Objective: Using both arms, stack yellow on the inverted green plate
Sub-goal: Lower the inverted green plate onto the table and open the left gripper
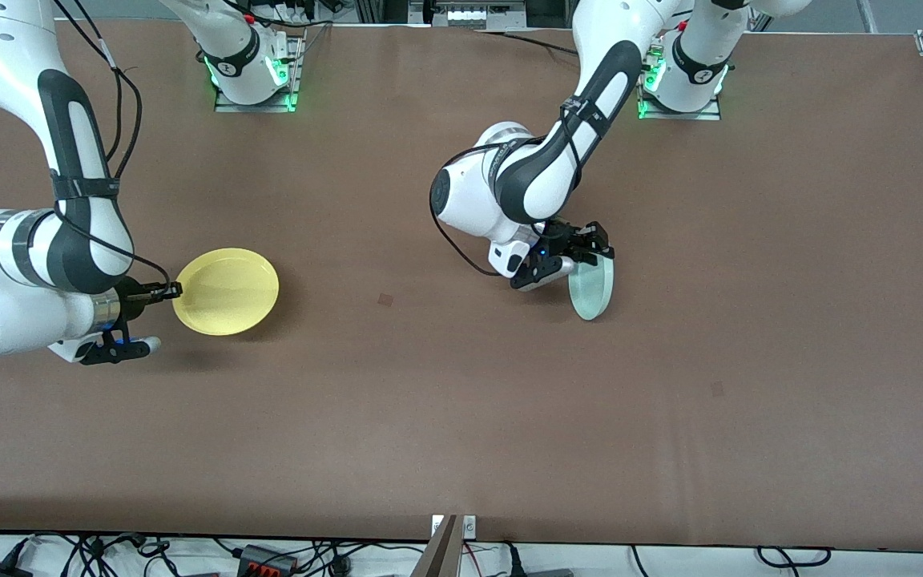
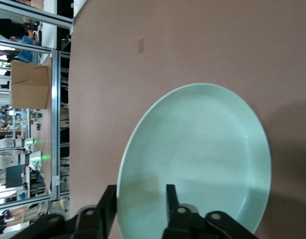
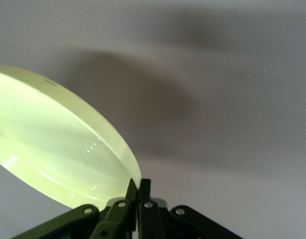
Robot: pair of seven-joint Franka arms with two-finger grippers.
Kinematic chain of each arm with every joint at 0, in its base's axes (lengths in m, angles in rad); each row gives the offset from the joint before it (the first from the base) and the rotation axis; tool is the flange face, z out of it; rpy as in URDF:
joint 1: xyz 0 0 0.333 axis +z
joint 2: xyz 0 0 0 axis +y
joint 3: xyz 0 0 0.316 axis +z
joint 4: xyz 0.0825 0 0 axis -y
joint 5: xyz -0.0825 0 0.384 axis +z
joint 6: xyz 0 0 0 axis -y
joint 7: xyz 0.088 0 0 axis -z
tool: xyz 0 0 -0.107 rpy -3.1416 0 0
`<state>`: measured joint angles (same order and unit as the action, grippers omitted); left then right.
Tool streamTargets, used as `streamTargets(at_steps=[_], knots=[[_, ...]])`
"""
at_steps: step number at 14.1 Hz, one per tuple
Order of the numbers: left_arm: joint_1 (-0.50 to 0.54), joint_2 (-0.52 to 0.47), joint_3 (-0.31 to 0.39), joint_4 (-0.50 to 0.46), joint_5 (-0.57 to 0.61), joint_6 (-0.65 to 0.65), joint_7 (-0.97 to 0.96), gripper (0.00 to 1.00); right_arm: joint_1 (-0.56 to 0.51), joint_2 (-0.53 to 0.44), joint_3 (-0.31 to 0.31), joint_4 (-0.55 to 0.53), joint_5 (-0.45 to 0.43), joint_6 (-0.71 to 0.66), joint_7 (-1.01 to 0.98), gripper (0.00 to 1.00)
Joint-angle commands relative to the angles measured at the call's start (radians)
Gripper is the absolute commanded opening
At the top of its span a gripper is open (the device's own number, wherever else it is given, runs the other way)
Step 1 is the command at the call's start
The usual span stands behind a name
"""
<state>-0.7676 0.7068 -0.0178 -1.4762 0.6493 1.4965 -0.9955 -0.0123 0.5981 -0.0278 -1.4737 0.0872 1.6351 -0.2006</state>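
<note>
Matte brown counter (image 1: 461, 401) carries both arms. Right gripper (image 1: 163, 293) has its fingers pinched on the smooth round yellow (image 1: 226, 291) plate's 9 o'clock rim, plate raised. Left gripper (image 1: 590, 250) clamps the tilted green plate (image 1: 592, 290) mid-counter.

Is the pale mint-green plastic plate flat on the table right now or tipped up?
Tipped up: the pale mint-green plastic plate stands nearly on edge, rim clamped by the left end effector.
</note>
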Motion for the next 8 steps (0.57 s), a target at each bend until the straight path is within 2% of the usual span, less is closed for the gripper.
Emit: streamTargets(at_steps=[1,4,8], knots=[[0.001,0.04,-0.004,-0.006,-0.022,0.157,-0.017,0.78,-0.008,0.002,0.0,0.012,0.019,-0.018,-0.017,0.0],[-0.024,0.04,-0.013,-0.006,-0.027,0.232,-0.015,0.8,-0.008,0.002,0.0,0.012,0.017,-0.017,-0.017,0.0],[-0.024,0.037,-0.076,0.005,-0.034,0.287,-0.025,0.8,-0.008,0.002,-0.001,0.013,0.017,-0.017,-0.02,0.0]])
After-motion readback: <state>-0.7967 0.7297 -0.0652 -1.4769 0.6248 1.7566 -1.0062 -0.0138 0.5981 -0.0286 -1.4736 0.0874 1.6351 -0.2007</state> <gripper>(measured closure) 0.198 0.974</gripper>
